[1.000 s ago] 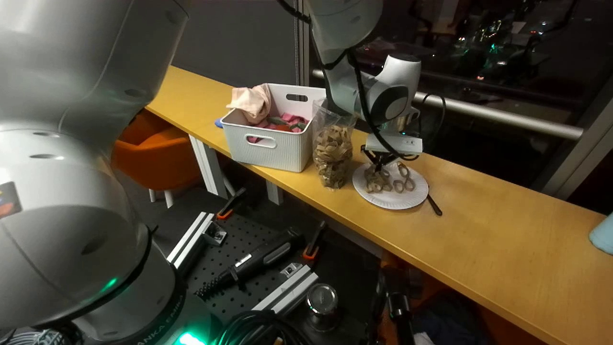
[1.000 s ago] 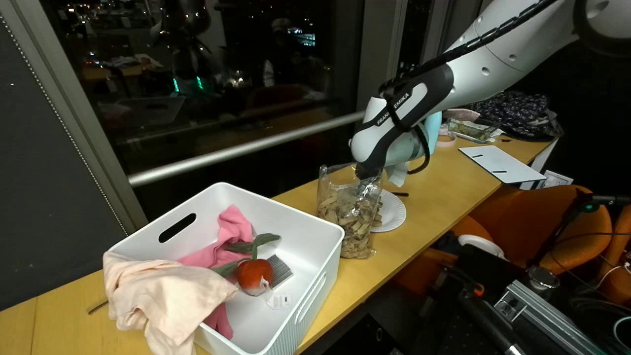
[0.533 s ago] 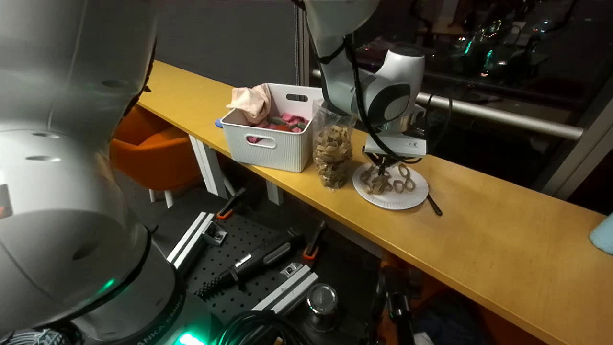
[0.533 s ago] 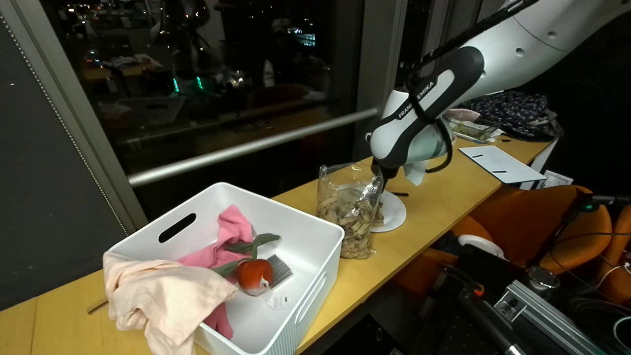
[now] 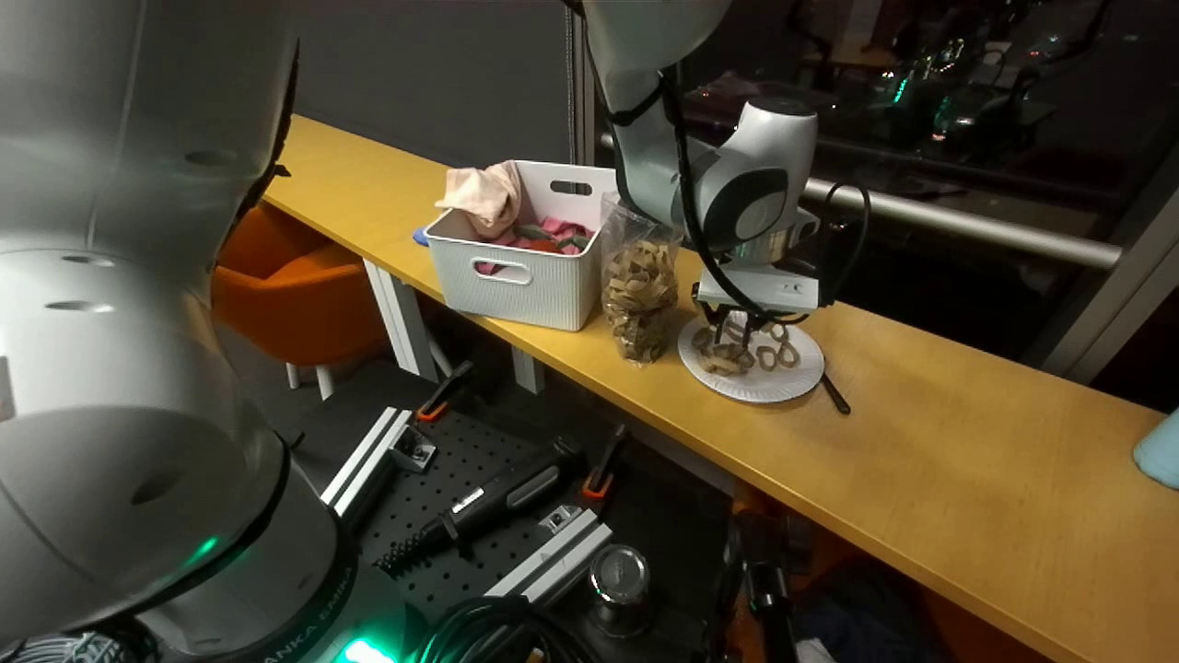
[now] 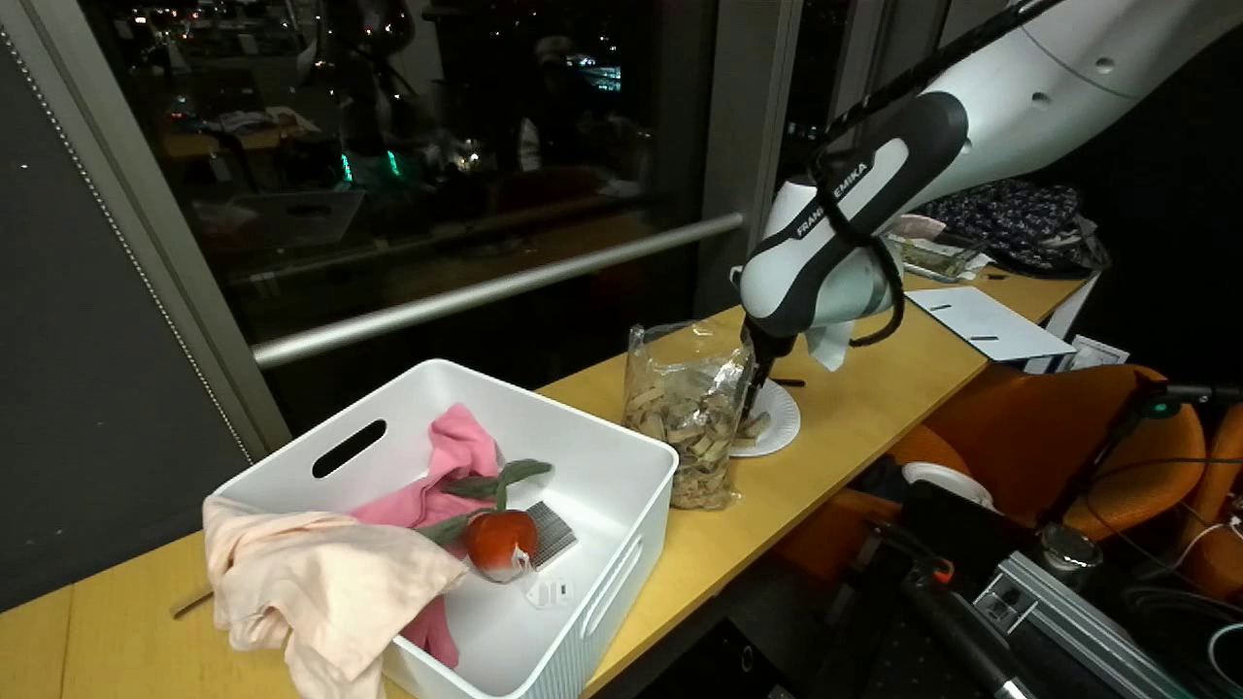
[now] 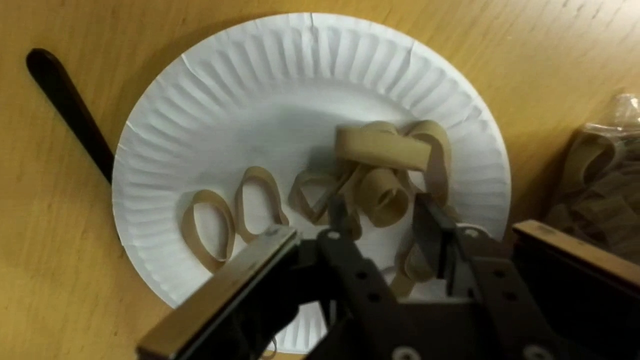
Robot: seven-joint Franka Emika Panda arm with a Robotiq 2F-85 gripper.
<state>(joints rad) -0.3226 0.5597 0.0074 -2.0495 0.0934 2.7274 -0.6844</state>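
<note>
My gripper (image 7: 383, 212) points down over the white plate (image 7: 240, 120), fingertips (image 7: 434, 227) parted by a modest gap, with nothing pinched that I can see. In an exterior view the heap of tan loops (image 5: 724, 361) sits right below me, on the side of the plate nearest the bag. In the wrist view a rolled tan loop (image 7: 382, 192) shows in my gap, the mouth of its curl turned to the lower right; whether I touch it I cannot tell. Just above it a tan strip (image 7: 382, 147) lies across the heap, its long axis nearly level and dipping slightly to the right, its left end blurred. At its right end an arched loop (image 7: 437, 160) has its bend upward.

Farther left on the plate, an oval loop (image 7: 191, 234) has its long axis running steeply down, leaning a little rightward; just beside it a teardrop loop (image 7: 270, 189) runs much the same way, rounded end up. A dark handle (image 7: 70, 107) slants down to the rim from upper left. In both exterior views the clear bag (image 5: 638, 304) of loops stands upright between the plate and a white bin (image 5: 516, 290)
</note>
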